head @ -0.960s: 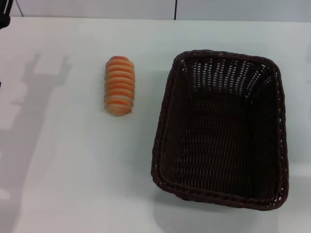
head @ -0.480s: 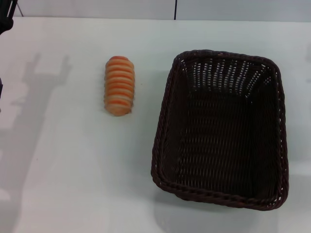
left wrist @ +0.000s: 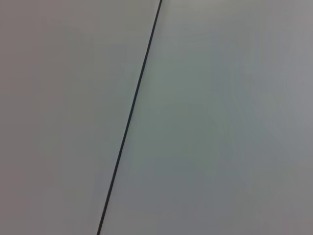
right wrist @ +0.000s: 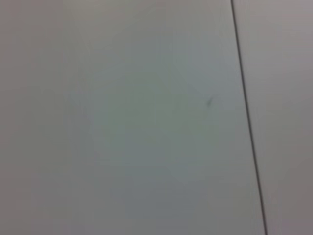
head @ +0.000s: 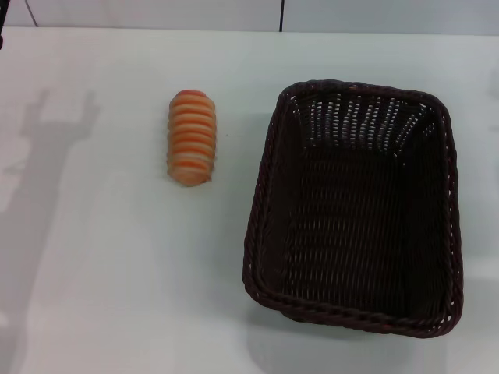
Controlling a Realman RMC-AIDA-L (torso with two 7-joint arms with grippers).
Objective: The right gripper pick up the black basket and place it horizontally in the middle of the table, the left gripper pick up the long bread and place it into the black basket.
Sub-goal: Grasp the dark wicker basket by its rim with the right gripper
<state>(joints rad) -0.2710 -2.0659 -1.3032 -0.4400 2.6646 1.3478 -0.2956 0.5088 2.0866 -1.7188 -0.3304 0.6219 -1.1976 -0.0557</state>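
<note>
The black basket, a large dark woven wicker basket, stands empty on the right half of the white table, its long side running front to back. The long bread, an oblong loaf with orange and cream stripes, lies to the left of the basket, apart from it. Neither gripper shows in the head view. Only an arm's shadow falls on the table's left side. Both wrist views show only a plain grey-white surface with a thin dark seam.
The table's far edge meets a pale wall with a dark vertical seam. The left wrist view shows a dark seam and the right wrist view a similar seam.
A dark arm part at the head view's far left edge has moved out of view. The shadow on the left has shifted left. Basket and bread have not moved.
</note>
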